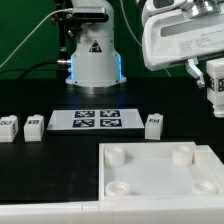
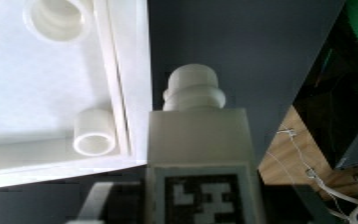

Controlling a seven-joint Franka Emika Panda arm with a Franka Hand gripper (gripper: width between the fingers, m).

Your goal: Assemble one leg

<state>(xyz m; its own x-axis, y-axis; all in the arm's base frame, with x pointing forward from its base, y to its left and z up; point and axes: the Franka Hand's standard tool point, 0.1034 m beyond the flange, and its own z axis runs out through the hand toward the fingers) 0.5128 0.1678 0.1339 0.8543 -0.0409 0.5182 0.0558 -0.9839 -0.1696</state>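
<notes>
Black surface (image 1: 40, 170) below; my hand (image 1: 214, 90) is clamped on the leg (image 2: 197, 150), held aloft w/ its screw end beside the tray piece (image 2: 43, 100), prob. lining up for a corner socket (other legs (image 1: 153, 123) wait by the marker board (image 1: 97, 119)). No readable text, only tags

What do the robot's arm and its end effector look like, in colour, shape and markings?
The arm has a smooth, rounded white casing with grey seams. Its base is a white column with a black triangular warning sign, a white top, and blue light glowing around its foot. The end effector is white with dark parts; finer details are too small to tell.
</notes>
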